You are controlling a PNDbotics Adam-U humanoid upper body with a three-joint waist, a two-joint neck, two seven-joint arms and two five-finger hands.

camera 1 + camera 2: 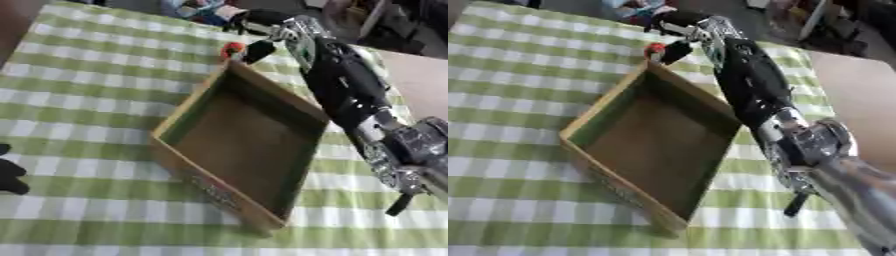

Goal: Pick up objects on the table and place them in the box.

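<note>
The right hand (262, 37) reaches to the box's (188, 112) far corner at 12 o'clock, fingers (258, 51) open beside a small red object (233, 48) just above the rim. The box sits mid-tabletop (79, 100). The left hand (10, 176) shows at 9 o'clock; its fingers cannot be told.

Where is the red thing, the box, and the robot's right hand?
red thing (232, 48): left eye view, its round top.
box (179, 118): left eye view, its left wall.
right hand (677, 51): right eye view, a dark finger beside the red thing.
</note>
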